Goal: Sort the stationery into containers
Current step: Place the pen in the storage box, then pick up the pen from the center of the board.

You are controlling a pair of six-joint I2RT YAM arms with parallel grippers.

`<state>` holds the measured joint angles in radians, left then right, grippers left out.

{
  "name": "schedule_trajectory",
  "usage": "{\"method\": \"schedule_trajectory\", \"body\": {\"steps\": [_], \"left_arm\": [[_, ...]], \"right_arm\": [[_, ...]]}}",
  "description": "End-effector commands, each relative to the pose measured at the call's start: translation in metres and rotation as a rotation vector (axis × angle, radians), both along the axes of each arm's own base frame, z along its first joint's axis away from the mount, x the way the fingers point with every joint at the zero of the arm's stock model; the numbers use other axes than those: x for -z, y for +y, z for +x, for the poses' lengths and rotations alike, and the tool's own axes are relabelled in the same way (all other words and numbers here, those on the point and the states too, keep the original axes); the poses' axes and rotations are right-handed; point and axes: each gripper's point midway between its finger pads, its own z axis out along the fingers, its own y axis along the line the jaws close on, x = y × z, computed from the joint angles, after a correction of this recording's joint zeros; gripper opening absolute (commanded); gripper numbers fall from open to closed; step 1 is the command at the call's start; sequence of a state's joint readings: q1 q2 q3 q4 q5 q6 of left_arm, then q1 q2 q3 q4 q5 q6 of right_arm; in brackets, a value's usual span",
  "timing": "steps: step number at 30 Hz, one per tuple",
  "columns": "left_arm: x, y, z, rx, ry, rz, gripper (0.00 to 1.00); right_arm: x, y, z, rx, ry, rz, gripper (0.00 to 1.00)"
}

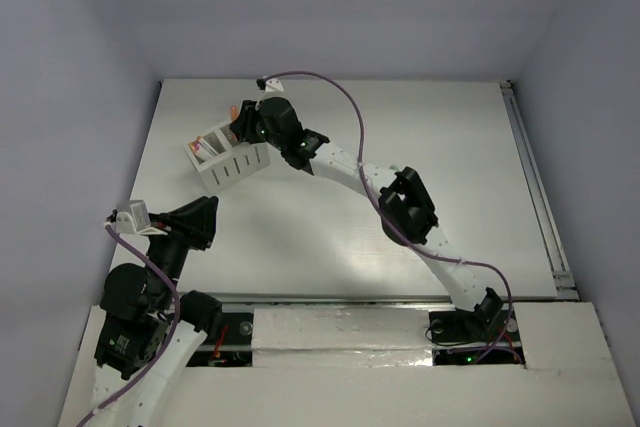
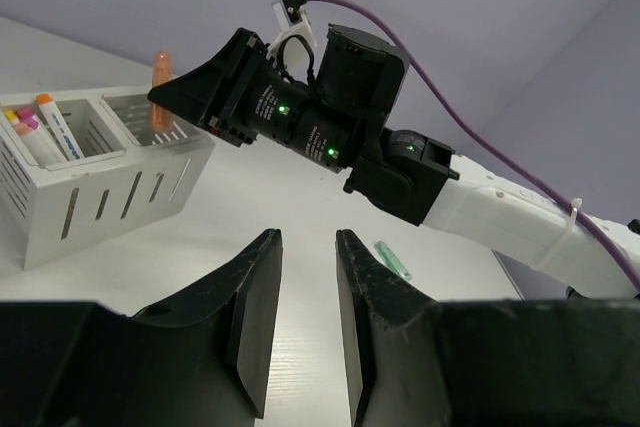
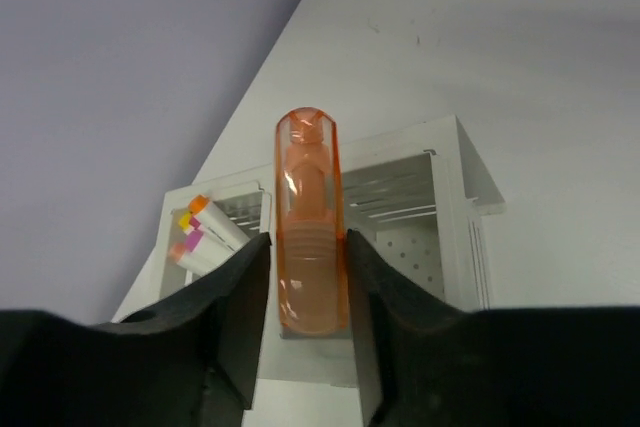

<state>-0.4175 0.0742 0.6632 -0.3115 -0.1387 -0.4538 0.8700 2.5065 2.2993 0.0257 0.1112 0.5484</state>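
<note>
Clamping the orange marker (image 3: 306, 187), the right gripper (image 3: 306, 247) hung above the white box (image 3: 462, 182); pens (image 3: 205, 237) stood in the compartment left of it. The left gripper (image 2: 307, 242) held its fingers (image 2: 255, 317) apart.

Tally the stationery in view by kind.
4 thin white pens countable by their coloured ends, standing in the organiser box; more may be hidden
1 orange marker, gripped in the right gripper above the box
1 mint-green marker, lying on the table
Total: 6
</note>
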Motion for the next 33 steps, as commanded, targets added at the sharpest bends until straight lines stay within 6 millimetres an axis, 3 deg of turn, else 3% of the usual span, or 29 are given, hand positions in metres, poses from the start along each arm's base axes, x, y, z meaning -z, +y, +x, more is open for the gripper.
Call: {"method": "schedule_trajectory", "body": {"steps": [1,2,6,9,11,13,16,17,18,19,20,22,23,24,27,28,29,30,31,32,33], "left_arm": [[-0.011,-0.002,-0.002,0.016,-0.047,-0.019,0.25],[-0.011,-0.002,-0.001,0.016,-0.046,-0.018,0.25],[-0.011,-0.002,-0.002,0.016,-0.049,-0.019,0.25],[-0.011,-0.002,-0.002,0.017,-0.049,-0.019,0.25],[-0.012,-0.002,-0.002,0.017,-0.05,-0.02,0.25],[-0.012,-0.002,-0.002,0.017,-0.052,-0.02,0.25],[-0.012,-0.002,-0.003,0.017,-0.054,-0.022,0.25],[-0.012,-0.002,-0.003,0.017,-0.055,-0.02,0.25],[-0.013,-0.002,-0.004,0.019,-0.061,-0.021,0.24],[-0.014,-0.002,-0.005,0.021,-0.064,-0.022,0.22],[-0.014,-0.002,-0.005,0.022,-0.069,-0.022,0.19],[-0.015,-0.002,-0.006,0.025,-0.075,-0.022,0.14],[-0.015,-0.002,-0.006,0.026,-0.074,-0.021,0.1],[-0.014,-0.003,-0.005,0.026,-0.071,-0.02,0.04],[-0.013,-0.003,-0.004,0.026,-0.065,-0.018,0.0],[-0.012,-0.004,-0.003,0.028,-0.06,-0.015,0.0],[-0.011,-0.003,-0.002,0.021,-0.055,-0.014,0.0],[-0.012,-0.004,-0.002,0.024,-0.058,-0.015,0.0],[-0.011,-0.004,-0.001,0.026,-0.055,-0.011,0.0],[-0.012,-0.004,-0.001,0.026,-0.056,-0.012,0.01],[-0.011,-0.003,-0.001,0.017,-0.055,-0.011,0.01]], "right_arm": [[-0.03,-0.003,0.005,0.029,-0.07,0.022,0.44],[-0.023,-0.005,0.006,0.038,-0.066,0.011,0.47],[-0.036,-0.009,0.004,0.041,-0.092,0.02,0.63],[-0.044,-0.01,0.003,0.039,-0.103,0.022,0.68],[-0.061,-0.015,0.001,0.049,-0.123,0.045,0.68],[-0.083,-0.027,-0.006,0.058,-0.161,0.069,0.66],[-0.103,-0.052,-0.017,0.09,-0.216,0.052,0.39],[-0.112,-0.075,-0.029,0.103,-0.257,0.011,0.15],[-0.113,-0.094,-0.032,0.15,-0.272,-0.029,0.03],[-0.111,-0.117,-0.032,0.188,-0.297,-0.091,0.0],[-0.103,-0.154,-0.043,0.236,-0.278,-0.155,0.0],[-0.084,-0.202,-0.049,0.28,-0.227,-0.241,0.0],[-0.056,-0.246,-0.045,0.337,-0.132,-0.33,0.0],[-0.047,-0.28,-0.055,0.357,-0.074,-0.364,0.0],[0.007,-0.368,-0.07,0.394,0.152,-0.464,0.0],[0.003,-0.385,-0.074,0.401,0.169,-0.45,0.0],[0.014,-0.402,-0.08,0.4,0.223,-0.478,0.0],[0.02,-0.42,-0.078,0.408,0.259,-0.475,0.06],[0.029,-0.428,-0.078,0.408,0.291,-0.5,0.18],[0.04,-0.438,-0.083,0.406,0.334,-0.545,0.47],[0.047,-0.455,-0.08,0.457,0.36,-0.582,0.6]]}}
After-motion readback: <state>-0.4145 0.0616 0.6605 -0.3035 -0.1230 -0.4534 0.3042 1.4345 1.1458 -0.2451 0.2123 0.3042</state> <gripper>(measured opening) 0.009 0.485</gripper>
